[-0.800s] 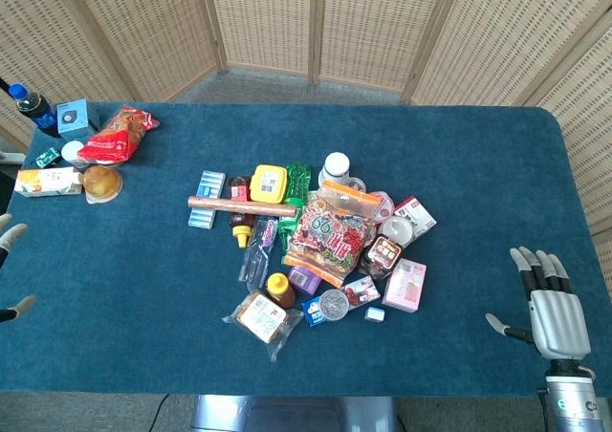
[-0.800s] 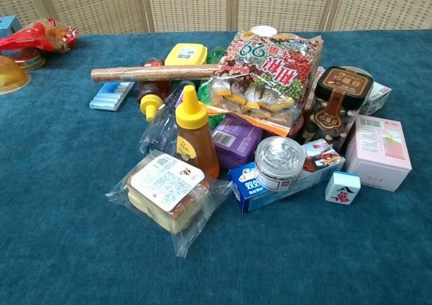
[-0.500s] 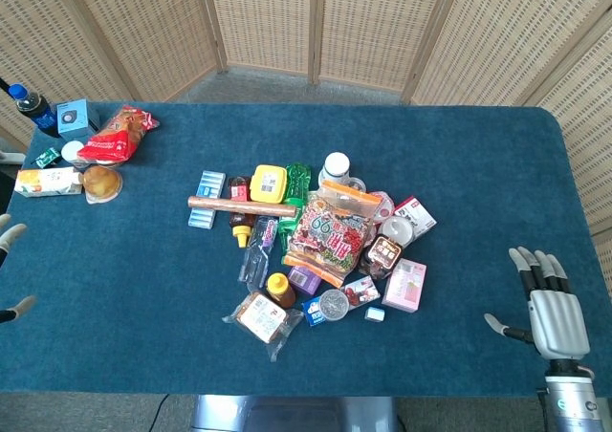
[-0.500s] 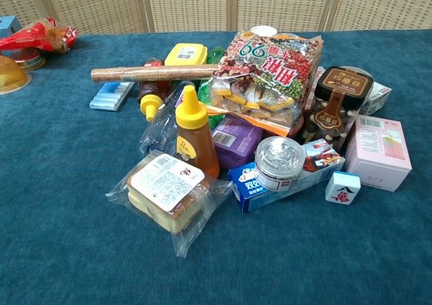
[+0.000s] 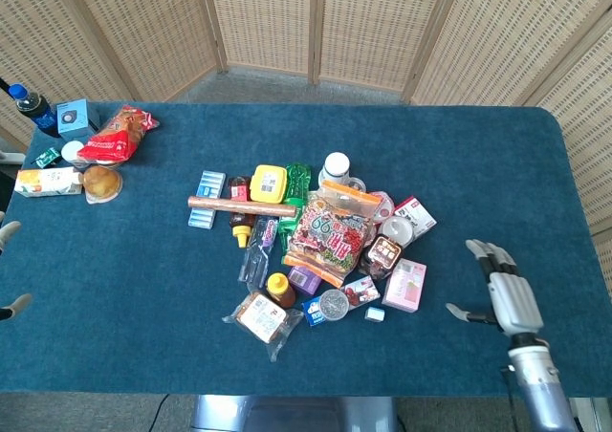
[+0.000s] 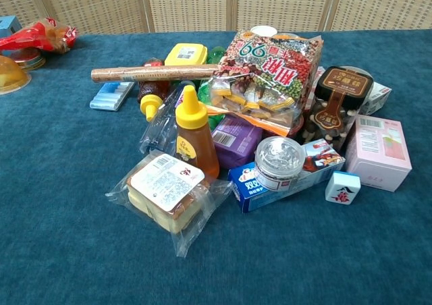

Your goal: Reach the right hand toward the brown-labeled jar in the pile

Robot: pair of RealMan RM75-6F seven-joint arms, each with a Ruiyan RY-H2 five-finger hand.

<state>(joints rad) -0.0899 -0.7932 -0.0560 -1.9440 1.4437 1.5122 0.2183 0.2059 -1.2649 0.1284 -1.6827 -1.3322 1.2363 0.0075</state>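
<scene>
From the head camera the right hand hovers empty with fingers spread, well right of the pile, presumably readied for a grasp, while the chest camera shows no hand but the brown-labeled jar propped on the pile's right side, beside a pink box.

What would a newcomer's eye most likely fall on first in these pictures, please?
Probably the pile of groceries mid-table, topped by the colourful snack bag, with the brown-labeled jar beside it. Next, the right hand, fingers apart, over the blue table to the pile's right.
</scene>
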